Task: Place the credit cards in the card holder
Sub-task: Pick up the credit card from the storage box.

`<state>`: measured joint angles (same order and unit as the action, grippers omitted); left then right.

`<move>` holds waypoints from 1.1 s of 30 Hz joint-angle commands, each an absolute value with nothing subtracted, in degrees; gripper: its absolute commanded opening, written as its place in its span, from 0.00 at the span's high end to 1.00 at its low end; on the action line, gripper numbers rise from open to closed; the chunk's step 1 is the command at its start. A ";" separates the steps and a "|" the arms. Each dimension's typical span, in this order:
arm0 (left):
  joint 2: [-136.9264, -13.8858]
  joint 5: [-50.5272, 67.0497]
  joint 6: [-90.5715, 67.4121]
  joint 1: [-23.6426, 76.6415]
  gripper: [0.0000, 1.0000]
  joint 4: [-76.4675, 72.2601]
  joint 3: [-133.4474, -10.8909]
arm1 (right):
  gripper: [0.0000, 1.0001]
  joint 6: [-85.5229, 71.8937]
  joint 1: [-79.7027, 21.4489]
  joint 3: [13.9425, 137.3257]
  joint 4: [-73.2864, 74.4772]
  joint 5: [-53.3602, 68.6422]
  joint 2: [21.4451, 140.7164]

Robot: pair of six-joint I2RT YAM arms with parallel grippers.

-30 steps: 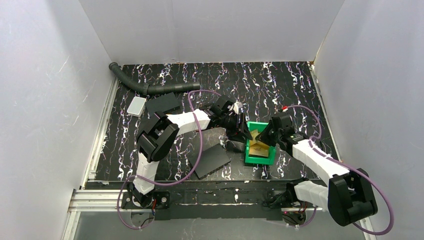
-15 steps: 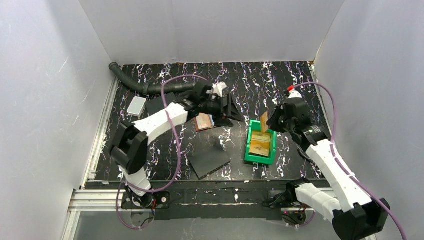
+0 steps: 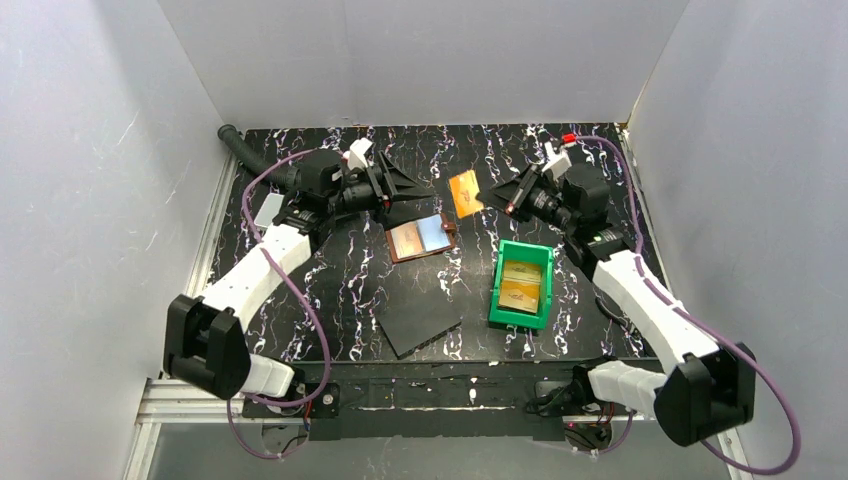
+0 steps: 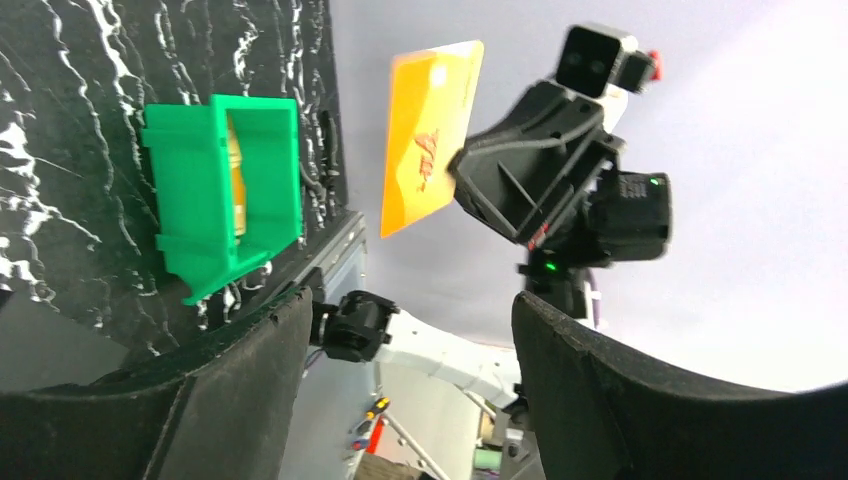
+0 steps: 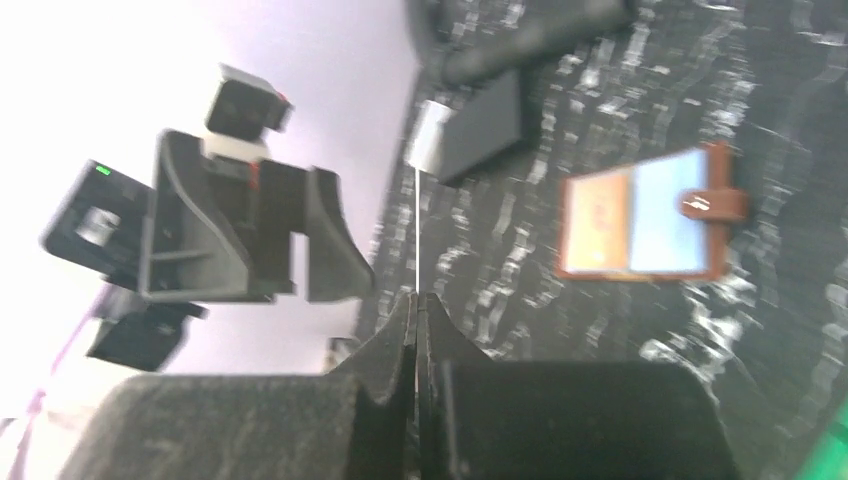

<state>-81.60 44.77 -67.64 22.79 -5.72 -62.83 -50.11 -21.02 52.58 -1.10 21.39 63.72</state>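
My right gripper (image 3: pixel 492 200) (image 5: pixel 416 297) is shut on an orange-yellow credit card (image 3: pixel 463 192) (image 4: pixel 430 135), held up in the air above the far middle of the table; its own camera sees the card edge-on as a thin line (image 5: pixel 416 240). The brown card holder (image 3: pixel 422 237) (image 5: pixel 640 215) lies open on the table, with a light blue card and an orange one showing inside. Just left of the held card, my left gripper (image 3: pixel 408 192) (image 4: pixel 410 300) hovers open and empty, facing it. More orange cards (image 3: pixel 522 283) (image 4: pixel 236 160) lie in the green bin (image 3: pixel 500 290) (image 4: pixel 200 200).
A dark grey slab (image 3: pixel 420 320) lies near the front middle. A second slab (image 5: pixel 485 135) and a small white box (image 3: pixel 268 210) (image 5: pixel 432 135) sit at the back left, beside a black corrugated hose (image 3: pixel 250 155). White walls enclose the table.
My right gripper lifted an orange card out of the green bin and carried it back and left. My left gripper opened, left the bin's edge and swung back-left.
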 commanded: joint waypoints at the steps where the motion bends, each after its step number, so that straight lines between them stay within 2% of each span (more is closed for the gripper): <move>1: -77.34 42.80 -79.10 22.13 0.28 -16.79 -58.11 | 0.99 -67.14 -21.87 50.94 -28.65 30.56 68.43; 5: -78.08 41.31 -86.05 22.16 0.29 -27.19 -56.22 | 0.99 -73.21 -23.10 50.10 -37.36 30.58 71.07; 9: -79.40 40.50 -88.10 22.32 0.41 -30.98 -57.28 | 0.99 -76.31 -24.28 49.47 -41.67 29.44 72.08; 18: -82.84 40.08 -88.11 23.27 0.61 -34.37 -61.14 | 0.99 -79.47 -25.25 49.23 -45.70 29.42 74.34; 22: -82.99 39.78 -86.47 23.50 0.65 -34.95 -61.95 | 0.99 -79.47 -25.44 49.17 -45.70 29.85 75.21; 24: -83.26 40.10 -85.58 23.75 0.71 -35.14 -62.38 | 0.99 -79.22 -25.49 48.93 -45.70 29.93 75.72; 25: -83.47 40.30 -85.22 23.73 0.76 -35.15 -62.60 | 0.99 -79.03 -25.53 48.83 -45.70 29.97 75.91; 27: -83.77 40.60 -84.44 23.74 0.95 -35.20 -62.48 | 0.99 -78.59 -25.55 48.74 -45.37 29.74 76.34; 28: -83.88 40.54 -84.01 23.70 1.00 -35.16 -62.16 | 0.99 -78.19 -25.57 48.86 -44.98 29.71 76.64; 30: -83.60 39.99 -82.12 23.61 1.00 -35.07 -61.14 | 0.99 -76.22 -25.58 49.99 -42.81 29.79 77.36; 31: -83.44 39.84 -80.81 23.47 1.00 -34.76 -60.69 | 0.98 -72.88 -25.58 51.25 -39.78 30.12 77.75; 33: -83.08 39.60 -76.80 22.73 1.00 -31.90 -60.26 | 0.75 -63.60 -25.58 54.94 -27.57 29.68 78.06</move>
<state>-83.68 39.88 -83.46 23.44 -33.26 -60.38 -77.28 -25.26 49.43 -40.95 29.15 76.69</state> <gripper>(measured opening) 0.011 0.069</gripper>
